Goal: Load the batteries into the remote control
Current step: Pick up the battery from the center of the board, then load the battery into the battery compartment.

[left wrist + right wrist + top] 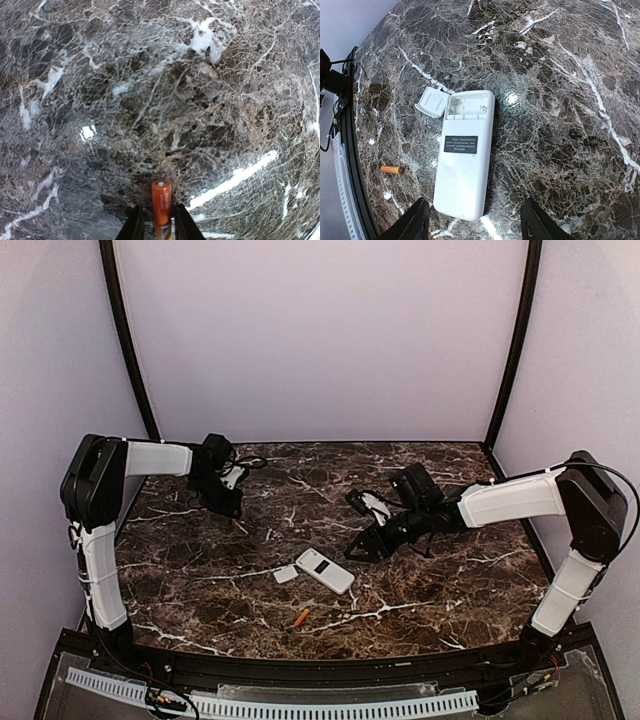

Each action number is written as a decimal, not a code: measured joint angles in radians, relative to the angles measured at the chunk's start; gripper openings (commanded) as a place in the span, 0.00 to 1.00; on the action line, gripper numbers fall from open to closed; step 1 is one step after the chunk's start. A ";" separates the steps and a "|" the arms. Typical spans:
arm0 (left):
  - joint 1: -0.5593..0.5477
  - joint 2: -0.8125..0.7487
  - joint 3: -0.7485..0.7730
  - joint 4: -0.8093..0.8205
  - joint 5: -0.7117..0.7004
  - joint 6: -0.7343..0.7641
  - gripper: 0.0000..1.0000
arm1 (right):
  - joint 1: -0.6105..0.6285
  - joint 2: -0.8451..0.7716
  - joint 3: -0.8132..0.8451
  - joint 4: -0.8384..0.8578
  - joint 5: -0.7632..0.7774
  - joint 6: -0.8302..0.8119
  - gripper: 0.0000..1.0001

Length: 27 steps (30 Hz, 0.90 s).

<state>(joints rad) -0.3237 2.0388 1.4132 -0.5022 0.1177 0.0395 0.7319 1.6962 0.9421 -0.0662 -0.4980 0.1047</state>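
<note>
On the dark marble table (450,590) the remote control (465,160) lies back up with its battery bay uncovered, and the white cover plate (431,101) is just beside its corner. At the far left, the left gripper (232,508) is closing around one battery (161,205). The right gripper (476,222) hangs spread near the remote's end. The other battery (392,170) lies near the front edge.

The middle of the marble table (450,600) is taken up by the remote (325,571), and its cover (286,574) is set just beside its left end. A loose battery (300,617) is seen below them, apart. Just off the remote's upper right is the right gripper (362,548), jaws spread wide. The upper left is occupied by the left gripper (232,508), closing around a battery (161,210). Bare marble is found at lower left, lower right and between left gripper and remote.
</note>
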 measured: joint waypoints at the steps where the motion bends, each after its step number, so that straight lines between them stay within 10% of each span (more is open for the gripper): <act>1: -0.004 0.000 0.000 -0.002 -0.011 0.000 0.16 | 0.000 0.000 0.000 0.000 0.000 0.000 0.61; 14: -0.119 -0.022 -0.029 0.014 -0.069 -0.025 0.01 | -0.028 0.000 0.021 -0.002 -0.027 0.004 0.63; 27: -0.317 -0.274 -0.406 0.463 0.084 -0.063 0.02 | -0.098 0.028 0.085 -0.001 -0.090 0.029 0.63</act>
<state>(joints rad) -0.6403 1.7645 1.0069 -0.0391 0.2016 -0.0231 0.6334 1.7241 1.0275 -0.0673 -0.5884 0.1337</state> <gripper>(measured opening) 0.086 0.635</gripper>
